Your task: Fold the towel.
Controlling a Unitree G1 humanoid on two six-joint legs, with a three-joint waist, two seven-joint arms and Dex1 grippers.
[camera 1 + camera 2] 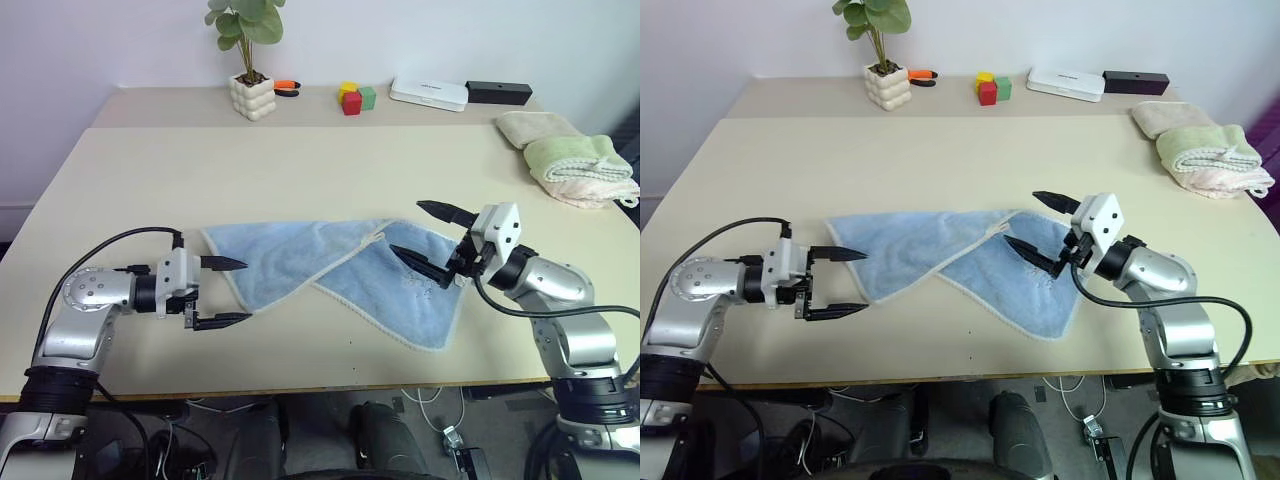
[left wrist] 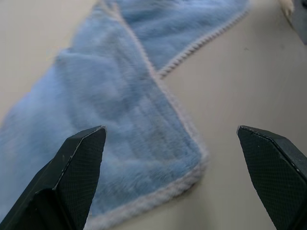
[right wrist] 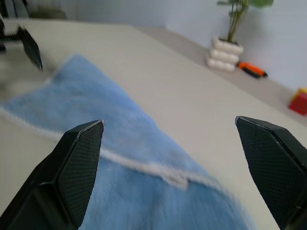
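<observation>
Counter (image 1: 300, 170), beige, carries everything. Towel (image 1: 300, 255) lies near the front edge, about midway between the side edges, already doubled over unevenly: one layer slants across the other, hems not lined up, a lower flap reaching toward the front right. White loop (image 1: 378, 236) sits at the fold line near the middle.

Folded pale towels (image 1: 570, 160) are stacked at the right edge. Plant pot (image 1: 251, 97), blocks (image 1: 355, 97), white box (image 1: 428, 93) and black box (image 1: 498, 92) line the back edge, well clear of the work.

Step in hand, as I judge it: getting a hold on the towel's ends for the next fold. To do it well, each side should pinch a true corner through both layers, lift low, and carry the edges over together so the hems meet; a grab at mid-cloth would bunch it.

Left gripper (image 1: 225, 292) hovers just beside the towel's left end, jaws wide, holding nothing. Right gripper (image 1: 430, 240) hangs over the towel's right part, jaws wide, empty; contact of the lower finger with the cloth can't be told.
</observation>
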